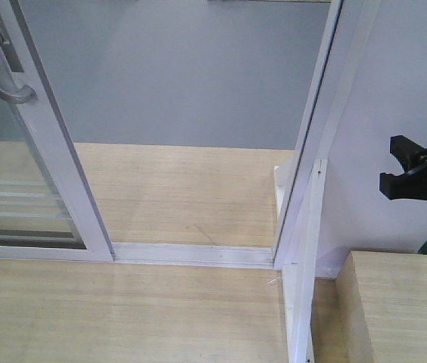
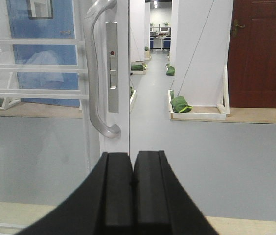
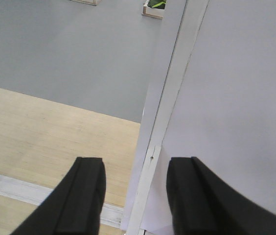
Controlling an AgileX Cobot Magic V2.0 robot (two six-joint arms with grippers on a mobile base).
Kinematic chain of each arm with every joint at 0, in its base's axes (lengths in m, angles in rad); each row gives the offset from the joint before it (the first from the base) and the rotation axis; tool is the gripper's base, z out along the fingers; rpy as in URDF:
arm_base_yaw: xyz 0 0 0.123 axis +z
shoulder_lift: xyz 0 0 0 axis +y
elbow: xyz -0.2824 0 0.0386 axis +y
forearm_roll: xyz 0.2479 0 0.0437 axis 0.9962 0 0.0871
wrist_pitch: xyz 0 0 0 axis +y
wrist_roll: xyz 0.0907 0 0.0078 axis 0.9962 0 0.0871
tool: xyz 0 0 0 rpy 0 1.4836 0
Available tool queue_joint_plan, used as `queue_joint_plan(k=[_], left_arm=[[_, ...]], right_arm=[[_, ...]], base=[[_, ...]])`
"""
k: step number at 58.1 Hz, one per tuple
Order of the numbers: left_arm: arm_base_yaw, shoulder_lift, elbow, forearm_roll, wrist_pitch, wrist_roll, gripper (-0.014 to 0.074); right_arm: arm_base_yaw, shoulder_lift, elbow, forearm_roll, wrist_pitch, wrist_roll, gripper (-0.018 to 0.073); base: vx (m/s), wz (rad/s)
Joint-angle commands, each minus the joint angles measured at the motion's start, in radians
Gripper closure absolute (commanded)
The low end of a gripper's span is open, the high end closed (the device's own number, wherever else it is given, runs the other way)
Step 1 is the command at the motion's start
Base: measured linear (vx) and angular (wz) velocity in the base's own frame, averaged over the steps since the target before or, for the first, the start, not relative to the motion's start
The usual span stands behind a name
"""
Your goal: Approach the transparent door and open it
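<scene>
The transparent door (image 1: 17,189) stands at the left of the front view: clear glass with thin white bars in a white frame, slid to the left of an open gap. Its curved silver-grey handle (image 1: 1,79) is on the right upright. In the left wrist view the handle (image 2: 96,78) sits just ahead and a little left of my left gripper (image 2: 133,161), which is shut and empty, apart from the door. My right gripper (image 3: 135,169) is open and empty, facing the white door jamb (image 3: 165,112); it also shows at the right edge of the front view (image 1: 410,170).
A white floor track (image 1: 191,253) crosses the wooden floor under the opening. A white wall panel (image 1: 395,91) fills the right side. A wooden block (image 1: 391,302) stands at the lower right. Beyond the opening lies grey floor (image 1: 176,68); a corridor and a brown door (image 2: 260,49) lie further off.
</scene>
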Motion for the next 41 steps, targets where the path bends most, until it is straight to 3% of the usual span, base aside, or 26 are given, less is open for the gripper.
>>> queue_joint_plan(k=[1, 8, 14, 18, 27, 36, 41], left_arm=[[-0.003, -0.003, 0.030, -0.001, -0.078, -0.002, 0.0603], [-0.003, -0.003, 0.030, -0.001, -0.078, -0.002, 0.0603], [-0.003, -0.003, 0.030, -0.001, -0.078, -0.002, 0.0603], [-0.003, -0.003, 0.030, -0.001, -0.078, -0.002, 0.0602], [-0.003, -0.003, 0.030, -0.001, -0.078, -0.002, 0.0602], [-0.003, -0.003, 0.030, -0.001, -0.078, -0.002, 0.0602], [-0.003, -0.003, 0.030, -0.001, -0.078, -0.002, 0.0602]], right_arm=[[-0.025, -0.048, -0.009, 0.048, -0.029, -0.063, 0.0237], [-0.089, -0.146, 0.074, 0.276, -0.086, -0.256, 0.0398], [-0.120, -0.255, 0.191, 0.348, -0.235, -0.424, 0.0575], [-0.130, -0.332, 0.269, 0.386, -0.346, -0.492, 0.0573], [-0.166, -0.554, 0.446, 0.602, -0.447, -0.546, 0.0570], [-0.193, -0.768, 0.606, 0.581, -0.438, -0.575, 0.0568], [-0.193, -0.889, 0.598, 0.578, -0.237, -0.574, 0.0567]], base=[[0.00, 0.00], [0.00, 0.00], [0.00, 0.00], [0.00, 0.00], [0.00, 0.00], [0.00, 0.00], [0.00, 0.00]])
